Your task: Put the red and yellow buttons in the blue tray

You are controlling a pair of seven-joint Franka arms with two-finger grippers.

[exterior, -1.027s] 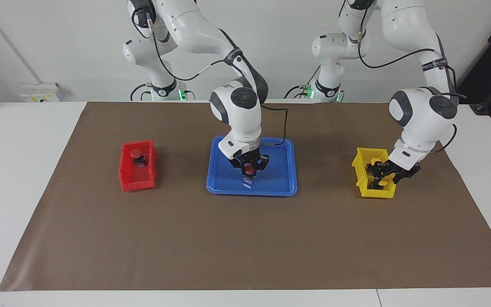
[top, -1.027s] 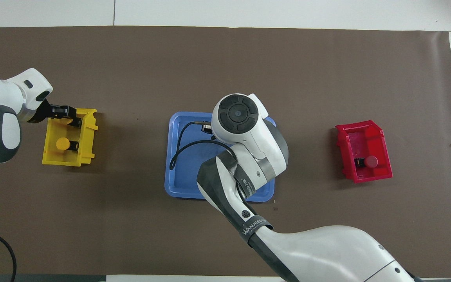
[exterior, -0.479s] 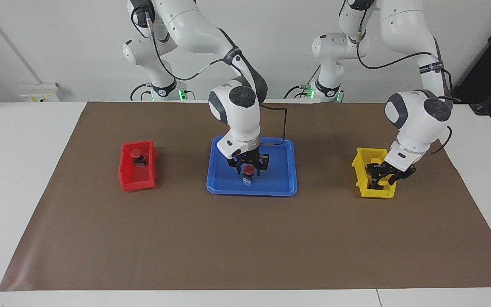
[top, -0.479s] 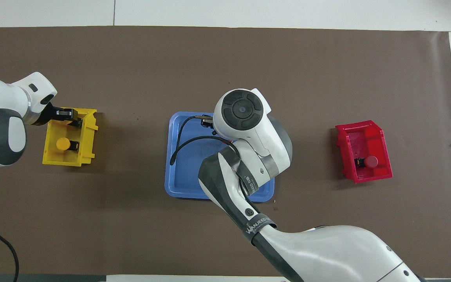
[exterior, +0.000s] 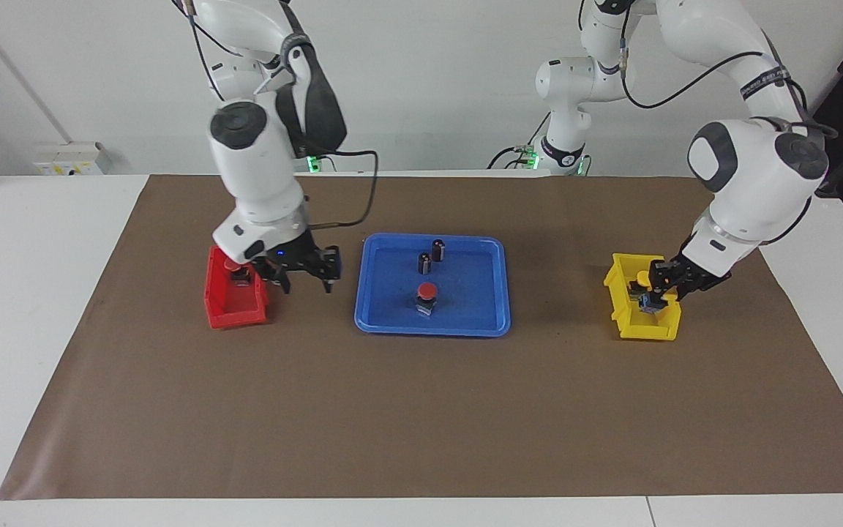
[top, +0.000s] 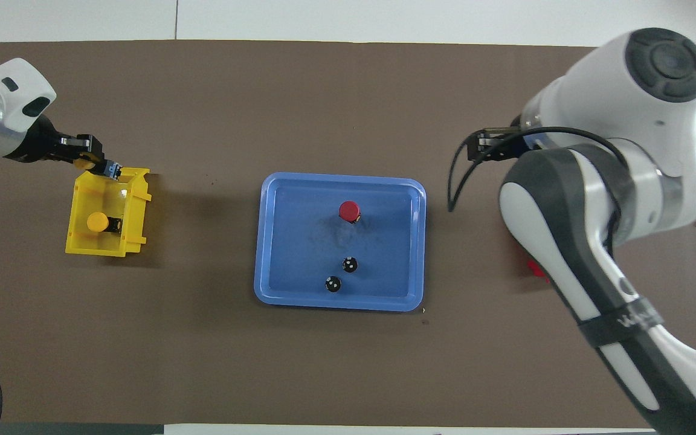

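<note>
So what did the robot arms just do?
The right gripper left the red button in the blue tray and moved beside the red bin. The left gripper lifted a yellow button from the yellow bin. The other buttons stayed.

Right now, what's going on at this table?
One red button stands in the blue tray, along with two small dark cylinders nearer the robots. The right gripper, open and empty, hangs beside the red bin, where a second red button waits. The left gripper is over the yellow bin, shut on a yellow button lifted to rim height. Another yellow button sits in that bin.
</note>
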